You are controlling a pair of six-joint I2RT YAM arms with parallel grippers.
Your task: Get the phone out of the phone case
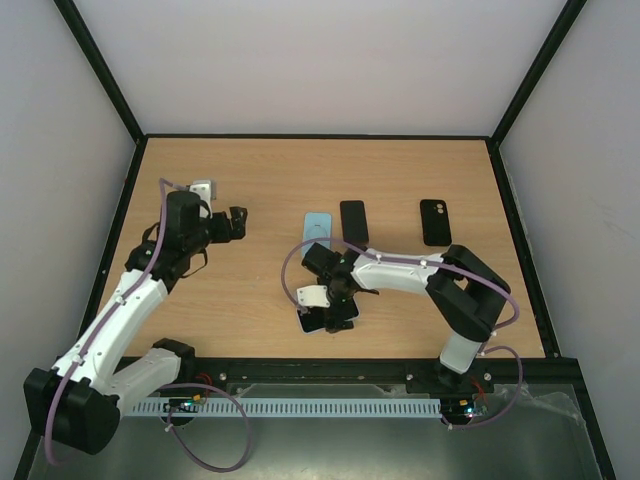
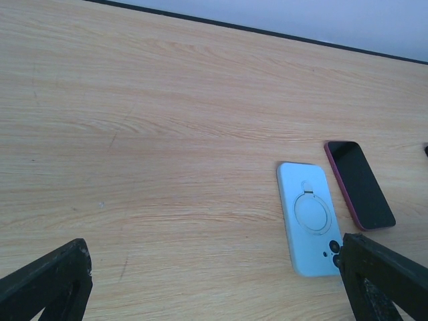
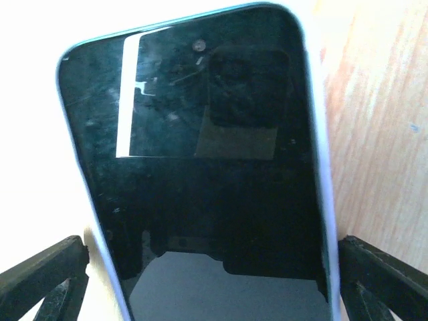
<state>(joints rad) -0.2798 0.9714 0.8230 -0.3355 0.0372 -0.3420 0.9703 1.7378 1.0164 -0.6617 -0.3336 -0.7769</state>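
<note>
Right hand [image 3: 210,267] bracketing the cased phone [image 3: 200,167]
Spread fingers [image 3: 47,274] are flanking its edges, likely lining up a grip; left hand [image 2: 212,267] is hovering spread, well apart.

No text, brand, number or sign is readable on the phone [image 3: 200,167], the pale blue case [image 2: 309,217] or the table [image 1: 250,180]
</note>
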